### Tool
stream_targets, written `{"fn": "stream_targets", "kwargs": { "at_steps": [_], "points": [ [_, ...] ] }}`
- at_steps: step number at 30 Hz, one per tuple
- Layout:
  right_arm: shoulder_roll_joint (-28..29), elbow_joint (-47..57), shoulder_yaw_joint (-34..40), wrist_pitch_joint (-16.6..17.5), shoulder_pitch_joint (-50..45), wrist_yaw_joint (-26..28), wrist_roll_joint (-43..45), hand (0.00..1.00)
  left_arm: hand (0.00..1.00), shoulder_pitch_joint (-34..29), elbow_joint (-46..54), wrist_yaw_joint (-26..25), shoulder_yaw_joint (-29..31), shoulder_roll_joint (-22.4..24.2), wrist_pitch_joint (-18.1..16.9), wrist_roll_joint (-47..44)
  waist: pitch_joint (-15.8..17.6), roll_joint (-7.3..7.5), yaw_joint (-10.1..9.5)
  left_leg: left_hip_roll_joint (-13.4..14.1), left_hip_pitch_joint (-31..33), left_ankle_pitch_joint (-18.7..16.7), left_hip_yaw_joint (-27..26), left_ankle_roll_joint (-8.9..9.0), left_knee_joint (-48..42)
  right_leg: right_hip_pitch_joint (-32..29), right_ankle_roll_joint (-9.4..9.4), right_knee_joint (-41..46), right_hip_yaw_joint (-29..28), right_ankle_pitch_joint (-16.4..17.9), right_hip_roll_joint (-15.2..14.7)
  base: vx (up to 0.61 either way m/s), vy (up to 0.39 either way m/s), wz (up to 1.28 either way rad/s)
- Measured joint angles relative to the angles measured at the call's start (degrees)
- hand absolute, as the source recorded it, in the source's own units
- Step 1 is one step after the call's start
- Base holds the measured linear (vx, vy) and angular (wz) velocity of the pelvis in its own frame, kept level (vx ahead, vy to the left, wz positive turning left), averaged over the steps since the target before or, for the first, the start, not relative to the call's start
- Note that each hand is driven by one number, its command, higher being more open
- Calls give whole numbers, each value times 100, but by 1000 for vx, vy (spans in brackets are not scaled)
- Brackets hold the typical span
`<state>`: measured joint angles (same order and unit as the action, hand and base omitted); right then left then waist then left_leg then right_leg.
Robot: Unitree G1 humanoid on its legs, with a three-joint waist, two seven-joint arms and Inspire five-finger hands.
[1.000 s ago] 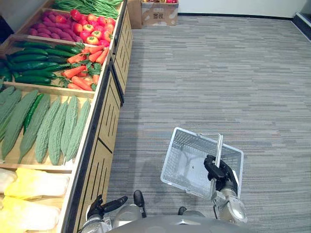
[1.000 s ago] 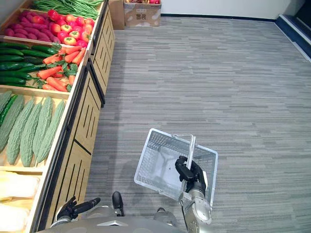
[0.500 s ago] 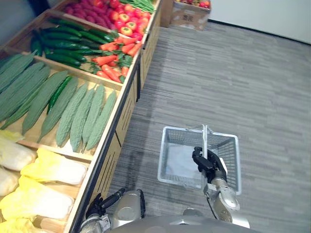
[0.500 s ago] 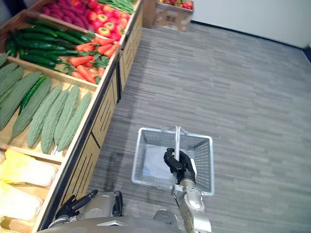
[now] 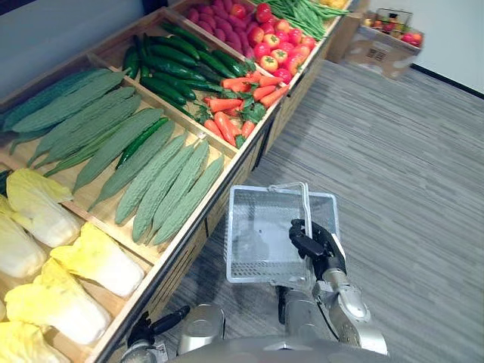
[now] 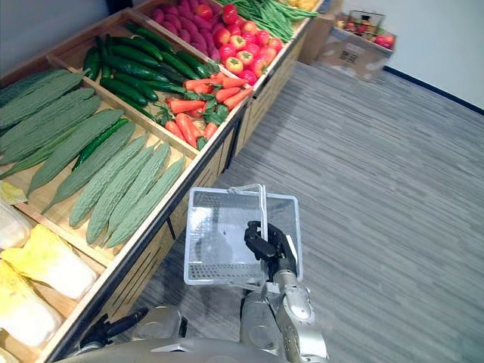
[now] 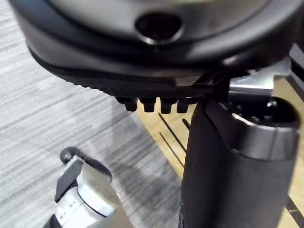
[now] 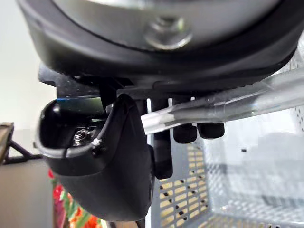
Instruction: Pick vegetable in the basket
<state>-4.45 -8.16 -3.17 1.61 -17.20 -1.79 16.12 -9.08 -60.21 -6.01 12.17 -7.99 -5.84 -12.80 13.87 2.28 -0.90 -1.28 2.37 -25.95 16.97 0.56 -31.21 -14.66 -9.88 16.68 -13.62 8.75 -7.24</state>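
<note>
- The right robot hand [image 5: 318,246] has its fingers [image 8: 185,133] and thumb curled round the handle [image 5: 305,200] of a pale plastic basket [image 5: 257,271].
- The basket hangs from that handle above the grey striped floor [image 5: 408,166], just beside the front edge of a wooden produce stand [image 5: 198,236]. No vegetable lies in it.
- The left robot hand [image 5: 147,333] is low down by the foot of the stand, fingers relaxed and holding nothing.
- The vegetables all lie in the stand's compartments. Bumpy green bitter gourds [image 5: 162,185] fill the compartment nearest the basket, with pale yellow cabbages [image 5: 91,261] in the one on the robot's side of it.
- Past the gourds are dark cucumbers [image 5: 174,64] with carrots [image 5: 227,121] beside them, then round red and yellow produce [image 5: 276,53], then green beans [image 5: 302,15].
- A cardboard box [image 5: 382,49] stands on the floor beyond the far end of the stand.
</note>
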Motion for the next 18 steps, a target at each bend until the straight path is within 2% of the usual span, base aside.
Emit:
{"fn": "stream_targets", "kwargs": {
  "at_steps": [1, 2, 3, 4, 5, 6, 8, 11, 14, 16, 18],
  "points": [
    [-16, 8, 73, -1, -89, -11, 1, 0, 100, 17, 4, -3, 4, -28, -47, -1, -23, 24, 57, -24, -7, -107, 280, 127, -65, -2, -195, 209, 37, -383, -9, 263, -506, 179],
    [-134, 12, 236, -10, -167, -73, 2, 0, 100, 85, -20, -7, -4, 125, -42, 1, -47, -204, 80, 124, -40, -170, 628, 264, -22, -31, -58, 589, 392, -283, 126, 245, -475, 128],
    [-193, 16, 297, -10, -178, -104, 3, 0, 100, 80, -19, 15, -2, 219, -51, 2, -56, -247, 52, 246, -52, -147, 710, 310, 68, -43, -29, 692, 524, -196, 184, 271, -526, 105],
    [-252, 29, 403, -10, -170, -140, 5, 0, 100, 67, -33, 8, 9, 364, -47, 1, -114, -356, -9, 418, -138, -16, 802, 445, 318, -80, 110, 951, 723, -16, 241, 226, -476, 78],
    [-244, 73, 508, -10, -184, -144, 6, 0, 100, 52, -33, 28, 39, 367, -37, 1, -122, -333, -12, 542, -199, 157, 917, 551, 554, -83, 223, 1147, 941, 165, 248, 172, -379, 81],
    [-244, 119, 554, -10, -205, -145, 6, 0, 100, 53, -28, 15, 60, 363, -39, 11, -134, -319, 1, 603, -201, 252, 965, 580, 661, -83, 282, 1221, 1061, 232, 245, 137, -359, 90],
    [-209, 223, 745, -7, -195, -146, 6, 0, 100, 19, 5, -5, 202, 346, -44, 19, -200, -208, 28, 801, -167, 678, 1080, 685, 1083, -79, 457, 1252, 1432, 363, 232, 102, -319, 79],
    [-187, 249, 956, -5, -164, -144, 6, 0, 100, -49, 7, -23, 221, 299, -43, 16, -274, -84, 39, 944, -152, 1092, 1114, 809, 1500, -57, 585, 1346, 1782, 509, 168, 77, -250, 63],
    [-187, 245, 1078, -5, -171, -145, 5, 0, 100, -62, 8, -34, 222, 262, -45, 15, -316, -31, 81, 997, -84, 1348, 1075, 879, 1661, 15, 644, 1399, 2055, 573, 74, 47, -126, 62],
    [-179, 226, 1084, -5, -184, -143, 3, 0, 100, -83, 8, -103, 256, 225, -51, -17, -367, 53, 106, 1003, 19, 1662, 667, 911, 1775, 81, 664, 1338, 2295, 583, -57, 17, -95, 67],
    [-167, 167, 1093, -5, -227, -139, 3, 0, 100, -125, 12, -151, 344, 256, -57, -65, -409, 66, 119, 1097, 22, 1959, 22, 923, 1996, 256, 669, 1210, 2575, 581, -145, -12, -43, 68]
  ]
}}
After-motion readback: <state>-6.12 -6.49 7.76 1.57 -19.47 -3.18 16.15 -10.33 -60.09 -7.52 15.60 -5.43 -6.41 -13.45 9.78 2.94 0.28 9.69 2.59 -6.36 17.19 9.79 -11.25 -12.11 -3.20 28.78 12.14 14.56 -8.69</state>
